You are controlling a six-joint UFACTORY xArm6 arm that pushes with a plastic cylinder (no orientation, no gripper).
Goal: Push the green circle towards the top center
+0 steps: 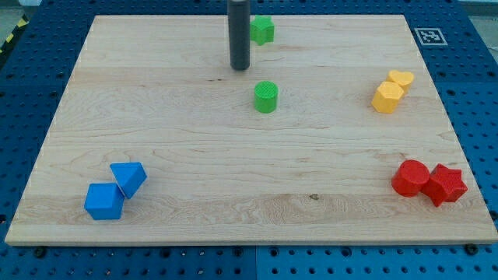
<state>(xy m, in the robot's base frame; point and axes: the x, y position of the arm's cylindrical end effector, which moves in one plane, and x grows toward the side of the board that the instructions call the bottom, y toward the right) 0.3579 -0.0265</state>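
Rod upright, my tip (239, 68) just up-left of green circle (266, 97), not touching — no hand fitted; blocks: 2 green, 2 yellow, 2 red, 2 blue.

A single straight dark rod (239, 31) is coming down from the view's top edge, slightly left of centre, and standing upright. It is a plain, smooth cylinder, dark grey along its whole visible length. My tip (239, 68) is sitting at its lower end, blunt and rounded, in the upper part of the view. The arm above the rod is lying outside the view.
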